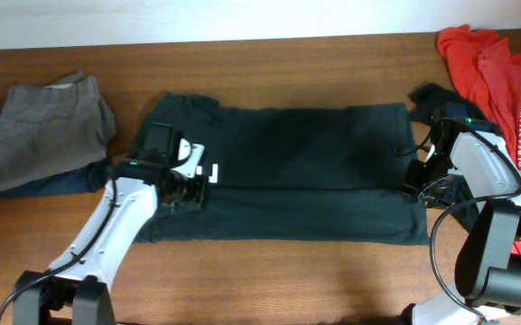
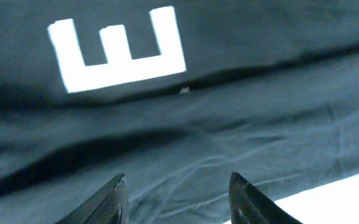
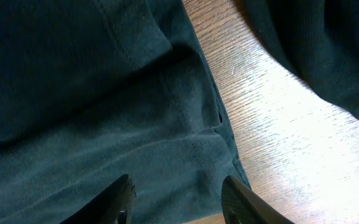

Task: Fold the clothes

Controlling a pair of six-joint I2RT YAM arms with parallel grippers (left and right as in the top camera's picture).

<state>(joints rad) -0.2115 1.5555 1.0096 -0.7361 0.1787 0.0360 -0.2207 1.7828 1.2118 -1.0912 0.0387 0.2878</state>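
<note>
The black T-shirt [image 1: 305, 171] lies in a wide band across the middle of the table [image 1: 269, 280], an arm at each end.

Well left of the T-shirt sit the grey trousers [image 1: 43, 126]; the left gripper [image 2: 179, 186] hangs over the T-shirt's left end, jaws half open, holding nothing; only its wrist view shows the white E [image 2: 117, 50] plainly, just above a fold line; the right gripper [image 3: 179, 196] stands over the T-shirt's right edge, likewise half open and empty, its wrist view alone showing the stitched hem [image 3: 195, 134] beside bare wood; right of the T-shirt lies the red shirt [image 1: 504, 81].
</note>
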